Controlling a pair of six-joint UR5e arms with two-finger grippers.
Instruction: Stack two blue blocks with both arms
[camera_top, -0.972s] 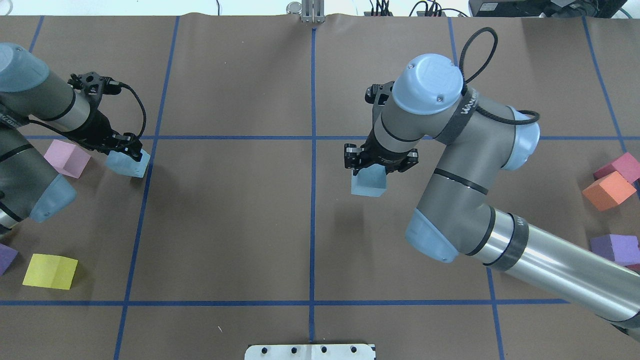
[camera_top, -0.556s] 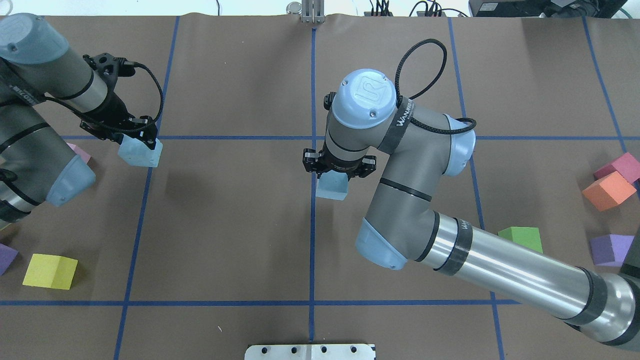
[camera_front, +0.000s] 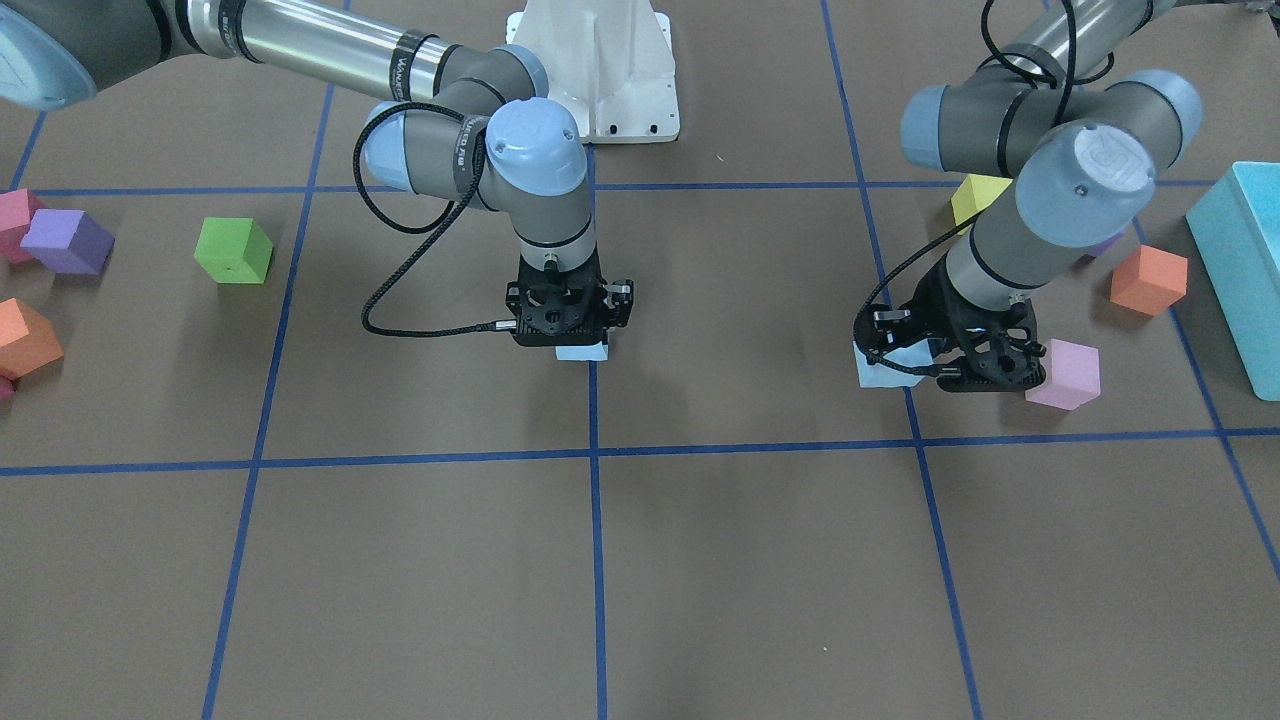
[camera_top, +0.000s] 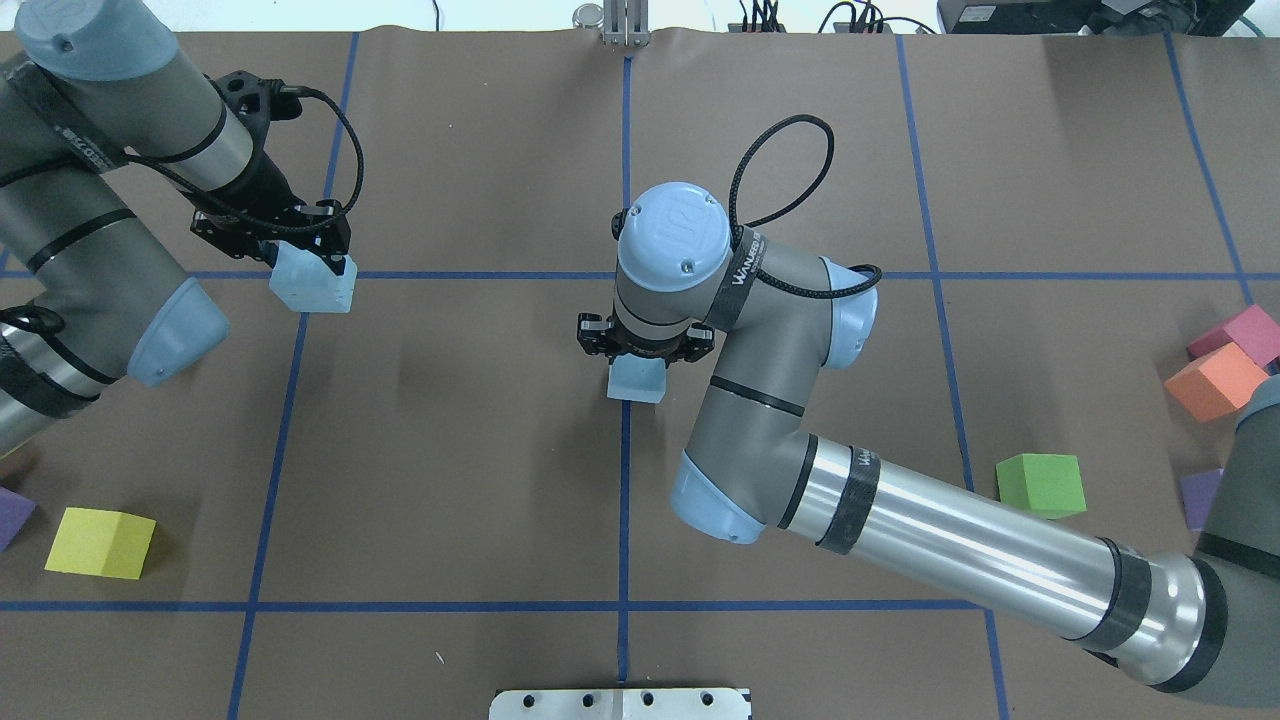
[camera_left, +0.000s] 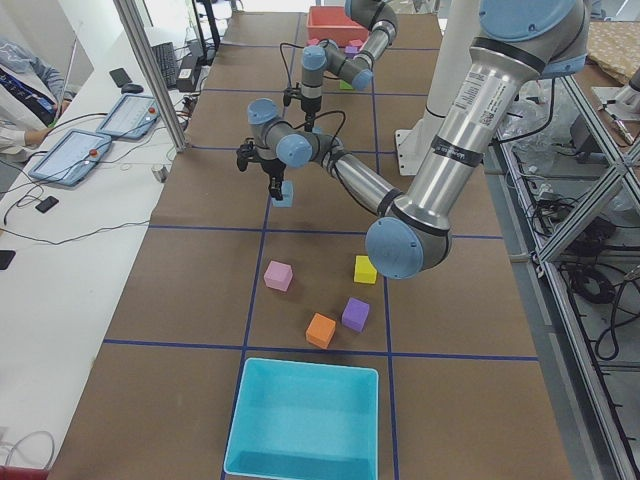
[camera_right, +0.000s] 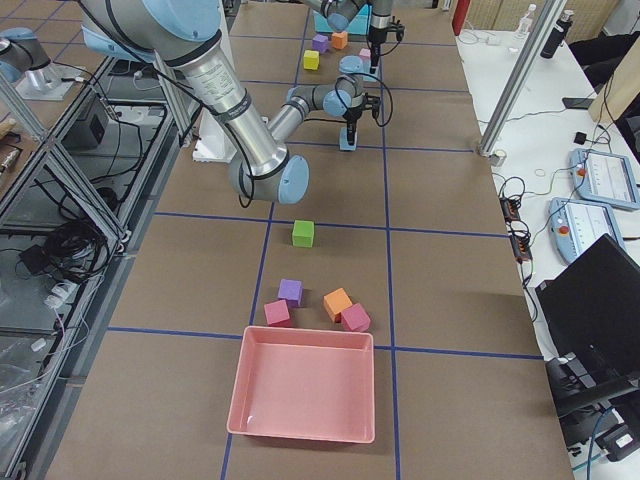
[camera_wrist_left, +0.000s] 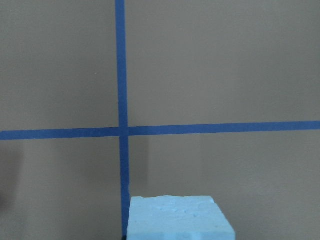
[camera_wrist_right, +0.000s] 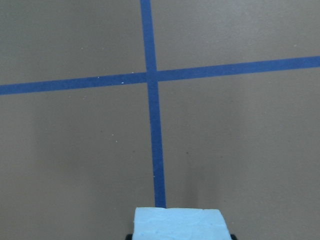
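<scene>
My left gripper (camera_top: 303, 262) is shut on one pale blue block (camera_top: 312, 284) and holds it over the left tape crossing. The same block shows in the front view (camera_front: 884, 366) and at the bottom of the left wrist view (camera_wrist_left: 178, 218). My right gripper (camera_top: 640, 360) is shut on the other pale blue block (camera_top: 638, 380) on the centre tape line. That block shows in the front view (camera_front: 582, 350) and the right wrist view (camera_wrist_right: 180, 223). The two blocks are far apart.
A yellow cube (camera_top: 100, 542) lies at the near left and a green cube (camera_top: 1040, 485) at the near right. Orange (camera_top: 1215, 382) and magenta (camera_top: 1240, 335) cubes sit at the right edge. A pink cube (camera_front: 1065, 374) lies beside the left gripper, and a turquoise bin (camera_front: 1240, 260) stands beyond it.
My right gripper has carried its blue block leftward to the centre line. My left gripper has carried its blue block rightward and farther from the robot, away from the pink cube.
</scene>
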